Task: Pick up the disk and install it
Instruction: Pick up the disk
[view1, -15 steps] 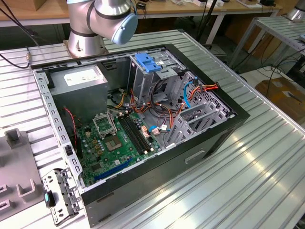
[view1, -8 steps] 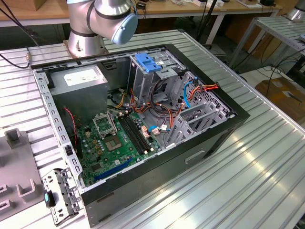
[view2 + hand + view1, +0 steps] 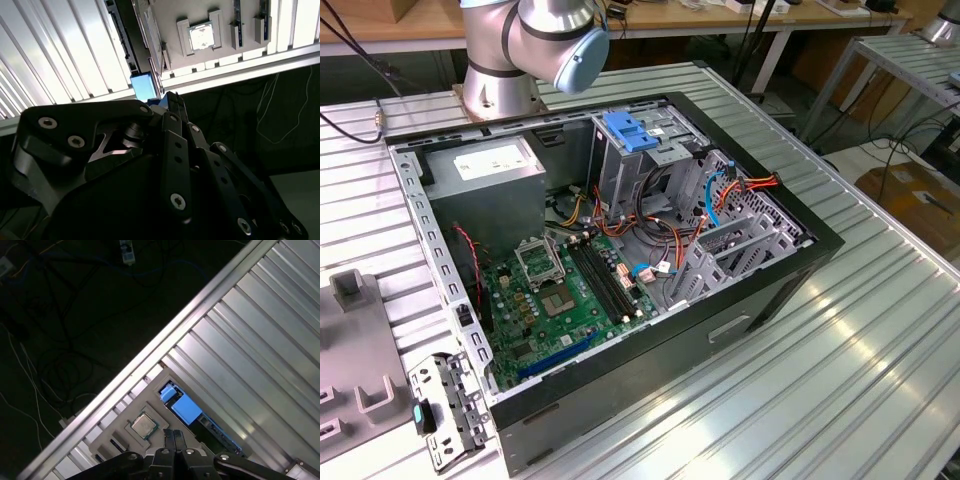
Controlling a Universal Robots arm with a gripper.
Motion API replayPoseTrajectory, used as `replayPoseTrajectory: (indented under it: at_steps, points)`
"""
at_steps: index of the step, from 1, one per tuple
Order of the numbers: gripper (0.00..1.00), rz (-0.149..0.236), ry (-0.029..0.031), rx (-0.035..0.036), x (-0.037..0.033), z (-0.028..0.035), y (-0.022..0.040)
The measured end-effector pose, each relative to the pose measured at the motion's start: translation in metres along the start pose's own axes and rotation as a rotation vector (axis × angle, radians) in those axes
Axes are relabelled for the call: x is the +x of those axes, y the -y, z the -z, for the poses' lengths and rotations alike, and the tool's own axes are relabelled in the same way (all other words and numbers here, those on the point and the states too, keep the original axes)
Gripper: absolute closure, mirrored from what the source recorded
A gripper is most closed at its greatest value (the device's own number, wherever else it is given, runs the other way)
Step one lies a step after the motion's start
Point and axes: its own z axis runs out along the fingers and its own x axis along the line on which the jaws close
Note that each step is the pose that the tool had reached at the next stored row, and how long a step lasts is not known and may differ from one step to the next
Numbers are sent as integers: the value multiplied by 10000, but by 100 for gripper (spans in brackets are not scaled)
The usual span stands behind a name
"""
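The disk (image 3: 186,409) sits in a slot of a grey parts tray (image 3: 161,379) at the table's edge, its bright blue carrier end up and its dark body running away from it. In the second wrist view the disk (image 3: 143,86) shows its blue end just beyond my fingertips. My gripper (image 3: 173,433) hangs well above the tray, close to over the disk's blue end, with its two thin black fingers pressed together and nothing between them. The same gripper (image 3: 171,96) and its black linkage fill the foreground of the second wrist view.
An open computer case (image 3: 620,250) lies on the ribbed aluminium table (image 3: 840,330), with motherboard, cables and a grey drive cage with a blue clip (image 3: 628,135). A processor chip (image 3: 143,425) rests in the tray beside the disk. A metal bracket (image 3: 440,412) lies near the case. Cables trail on the dark floor (image 3: 65,315).
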Motion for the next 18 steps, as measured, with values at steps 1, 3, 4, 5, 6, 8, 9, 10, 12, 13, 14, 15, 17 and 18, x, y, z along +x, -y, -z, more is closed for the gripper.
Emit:
replayPoseTrajectory:
  at_steps: [1,3,4,5,6,8,9,10,12,13,14,15,17,18]
  points:
    - [89,43,-2,2,0,0,0]
    - [89,222,-9,9,0,0,0]
    - [89,309,-13,12,0,0,0]
    - [89,434,-18,17,0,0,0]
    - [89,635,-25,25,0,0,0]
    - [89,937,-38,37,0,0,0]
    - [89,1080,-44,43,0,0,0]
    - [89,1225,-50,48,0,0,0]
    - [89,1571,-64,62,0,0,0]
    - [89,1762,-72,70,0,0,0]
    - [89,1897,-77,75,0,0,0]
    - [89,2001,-81,79,0,0,0]
    - [89,2039,-83,80,0,0,0]
    - [89,2042,-83,81,0,0,0]
